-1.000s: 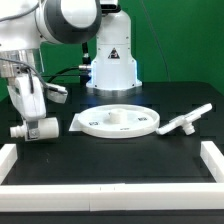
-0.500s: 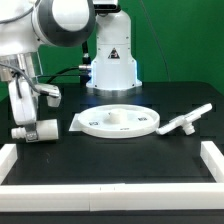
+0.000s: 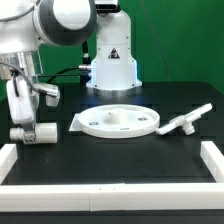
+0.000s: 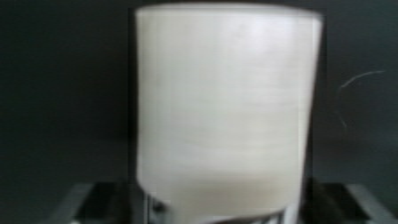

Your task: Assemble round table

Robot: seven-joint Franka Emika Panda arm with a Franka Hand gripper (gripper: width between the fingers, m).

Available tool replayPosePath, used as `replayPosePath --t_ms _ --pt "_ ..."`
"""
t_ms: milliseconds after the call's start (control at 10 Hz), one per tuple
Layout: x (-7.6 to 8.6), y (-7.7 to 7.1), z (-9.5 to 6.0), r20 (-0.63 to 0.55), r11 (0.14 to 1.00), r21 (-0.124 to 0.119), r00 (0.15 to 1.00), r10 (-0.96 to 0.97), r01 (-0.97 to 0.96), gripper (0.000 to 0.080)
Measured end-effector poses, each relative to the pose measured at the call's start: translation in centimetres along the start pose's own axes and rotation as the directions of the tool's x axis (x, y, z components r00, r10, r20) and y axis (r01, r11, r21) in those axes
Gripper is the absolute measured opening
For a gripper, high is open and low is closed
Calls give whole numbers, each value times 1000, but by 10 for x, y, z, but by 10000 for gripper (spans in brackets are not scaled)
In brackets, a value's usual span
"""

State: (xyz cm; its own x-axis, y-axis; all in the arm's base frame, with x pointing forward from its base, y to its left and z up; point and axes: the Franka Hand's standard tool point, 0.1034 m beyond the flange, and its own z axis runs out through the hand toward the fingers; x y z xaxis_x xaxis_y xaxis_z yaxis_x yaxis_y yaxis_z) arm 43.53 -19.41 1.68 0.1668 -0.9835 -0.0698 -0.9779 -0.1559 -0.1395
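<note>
Exterior view: long white edge rail (image 3: 8,158) near tool (image 3: 22,128), black surface (image 3: 120,150) open alongside. I read tool clamped on short white plastic cylinder post (image 3: 42,132), long axis level.

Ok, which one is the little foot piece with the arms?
Find the big round disc in the middle of the black table. Look past it toward the exterior view's right: the foot piece lies there. It is small with thin arms sticking out, not round like the disc or fat like the post opposite.
</note>
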Motion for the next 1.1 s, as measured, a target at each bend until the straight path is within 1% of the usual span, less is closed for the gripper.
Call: replayPosePath --t_ms 100,200,700,800,900,1000,1100 --pt "0 0 0 0 1000 0 1000 0 0 591" --pt "0 0 0 0 1000 -1 1000 0 0 639" --pt "0 0 0 1 1000 0 1000 0 0 649" --pt "-7 -6 -7 37 1000 4 999 2 -2 649" --pt "-12 -16 -26 70 1000 27 997 -13 11 649" --pt "-12 -15 -33 68 997 40 996 -64 61 649" --pt "-18 -5 -28 80 996 28 993 -88 86 649"
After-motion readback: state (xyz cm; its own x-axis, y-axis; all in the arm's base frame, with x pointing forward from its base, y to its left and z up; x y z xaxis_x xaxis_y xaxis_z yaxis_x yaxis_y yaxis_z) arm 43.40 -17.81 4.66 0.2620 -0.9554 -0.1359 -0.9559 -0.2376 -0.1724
